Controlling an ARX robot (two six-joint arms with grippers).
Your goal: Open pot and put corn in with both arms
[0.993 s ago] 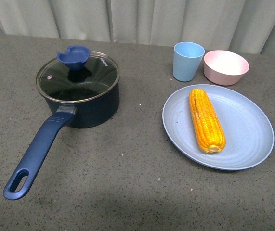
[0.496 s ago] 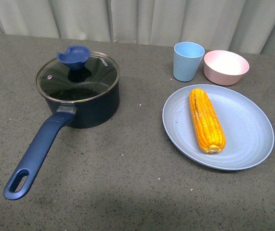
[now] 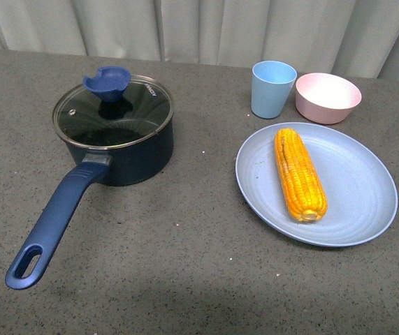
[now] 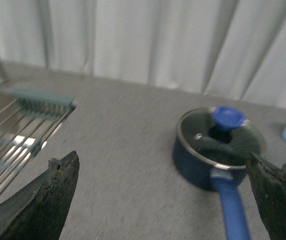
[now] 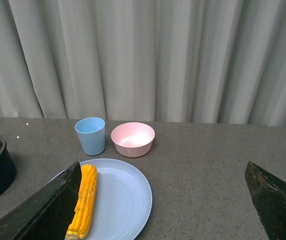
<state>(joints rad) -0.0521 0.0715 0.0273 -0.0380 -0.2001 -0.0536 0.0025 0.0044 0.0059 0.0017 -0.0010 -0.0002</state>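
The navy pot (image 3: 126, 150) stands at the left of the table with its glass lid (image 3: 112, 112) and blue knob (image 3: 106, 81) on, its long handle (image 3: 52, 220) pointing toward me. The yellow corn (image 3: 299, 174) lies on a light blue plate (image 3: 360, 185) at the right. Neither arm shows in the front view. My left gripper (image 4: 165, 192) hangs open well short of the pot (image 4: 203, 160), holding nothing. My right gripper (image 5: 163, 200) is open and empty, back from the plate (image 5: 120, 200), with the corn (image 5: 84, 200) beside one finger.
A light blue cup (image 3: 272, 88) and a pink bowl (image 3: 328, 97) stand behind the plate. A curtain closes off the far edge. In the left wrist view a metal rack (image 4: 17, 125) lies off to the pot's side.
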